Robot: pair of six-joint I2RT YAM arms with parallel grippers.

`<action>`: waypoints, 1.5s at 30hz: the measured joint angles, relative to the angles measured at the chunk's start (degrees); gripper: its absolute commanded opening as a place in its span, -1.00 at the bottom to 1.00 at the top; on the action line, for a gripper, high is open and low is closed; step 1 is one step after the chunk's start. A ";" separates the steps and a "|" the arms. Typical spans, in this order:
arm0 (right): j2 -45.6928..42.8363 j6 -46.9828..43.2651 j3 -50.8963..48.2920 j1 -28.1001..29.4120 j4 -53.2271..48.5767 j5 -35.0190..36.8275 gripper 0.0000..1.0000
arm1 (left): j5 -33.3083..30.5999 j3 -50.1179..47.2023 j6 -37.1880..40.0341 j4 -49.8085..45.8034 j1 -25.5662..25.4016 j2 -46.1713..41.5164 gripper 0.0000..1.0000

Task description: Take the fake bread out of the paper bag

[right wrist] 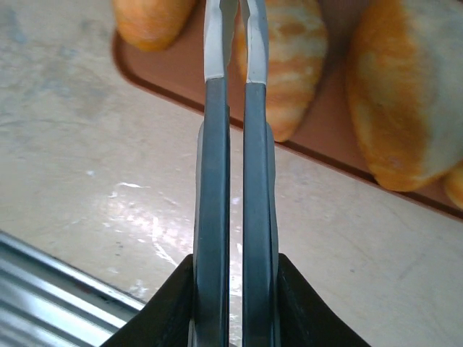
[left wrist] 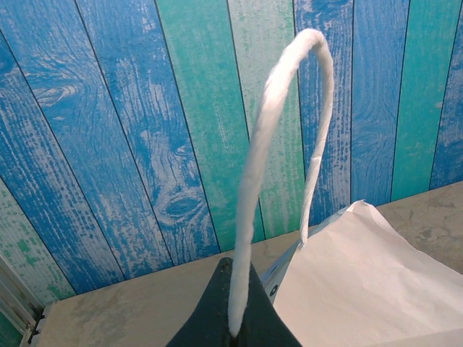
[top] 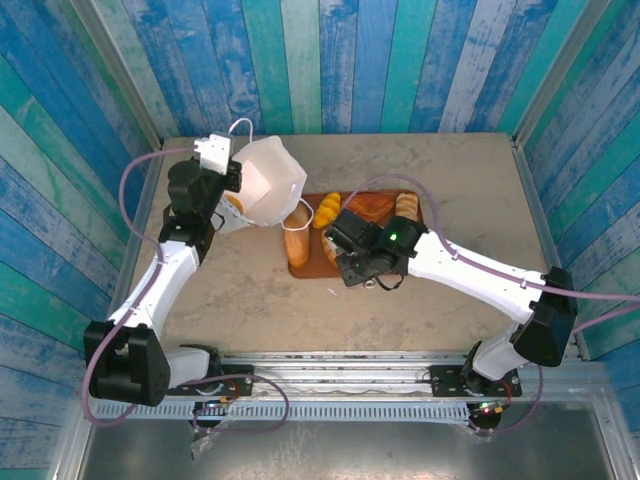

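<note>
White paper bag (top: 270,178), creased, tilted off-square at the far left of the tabletop, just left of the tray (top: 299,269). One white cord handle (left wrist: 249,188) rises above it in a taut, narrow loop, with a plain white bag wall (left wrist: 362,289) below. The glossy fake bread (top: 371,205) lies mostly on the reddish-brown tray: a long orange-brown loaf (top: 297,242) at the left end, nearest the bag; a yellow ridged pastry (top: 328,210) beside it; a pale ridged roll (top: 407,206) on the far edge. Close up, an orange-striped oval piece (right wrist: 293,65) and a larger golden piece (right wrist: 405,94) lie side by side, not touching. A further orange piece (top: 234,203) shows at the bag's near-left edge, partly hidden
</note>
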 measured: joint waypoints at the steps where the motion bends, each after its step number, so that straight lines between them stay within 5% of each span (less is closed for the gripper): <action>1: 0.15 -0.17 0.00 0.00 0.90 -1.14 -0.46 | 0.00 0.00 0.00 0.00 0.00 0.00 -0.99; 18: 13.68 -2.27 4.20 1.11 12.52 -15.63 -0.45 | 0.20 0.00 0.00 0.00 0.00 -0.02 -0.99; 45: 15.21 -2.56 4.83 -0.11 7.15 -12.13 -0.41 | 0.20 0.00 0.90 0.00 0.00 -0.04 -0.99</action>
